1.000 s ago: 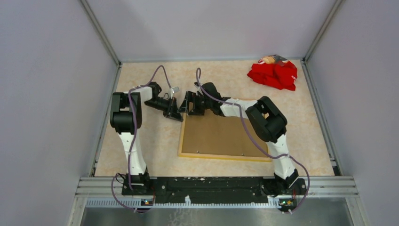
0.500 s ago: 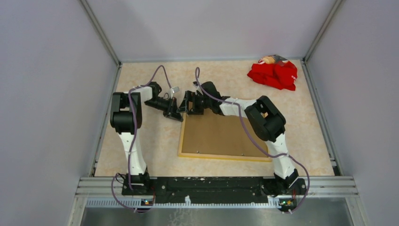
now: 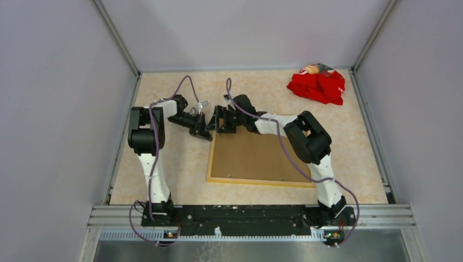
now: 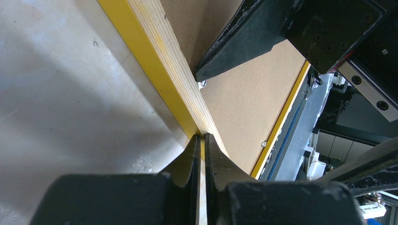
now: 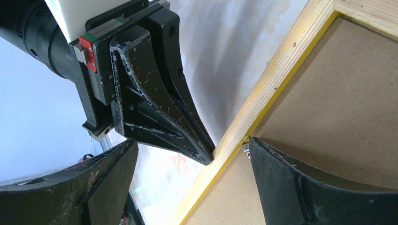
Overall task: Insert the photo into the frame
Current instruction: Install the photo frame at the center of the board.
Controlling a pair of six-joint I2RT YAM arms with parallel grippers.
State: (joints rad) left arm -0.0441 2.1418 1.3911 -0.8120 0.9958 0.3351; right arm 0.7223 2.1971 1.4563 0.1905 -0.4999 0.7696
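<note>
The frame (image 3: 209, 159) lies face down on the table, its pale wood back up and its yellow edge showing, with the brown backing board (image 3: 254, 155) inside it. The photo is hidden. My left gripper (image 3: 207, 135) is shut, its tips (image 4: 202, 137) pressed against the outer side of the frame's left rail (image 4: 159, 56) near the far left corner. My right gripper (image 3: 218, 124) is open and straddles that rail (image 5: 277, 75). One of its fingers (image 5: 291, 183) is over the backing board (image 5: 338, 103) and the other is over the table.
A red cloth bundle (image 3: 318, 84) lies at the far right corner. Grey walls with metal posts close in the table on three sides. A small metal clip (image 4: 202, 84) sits on the backing board by the rail.
</note>
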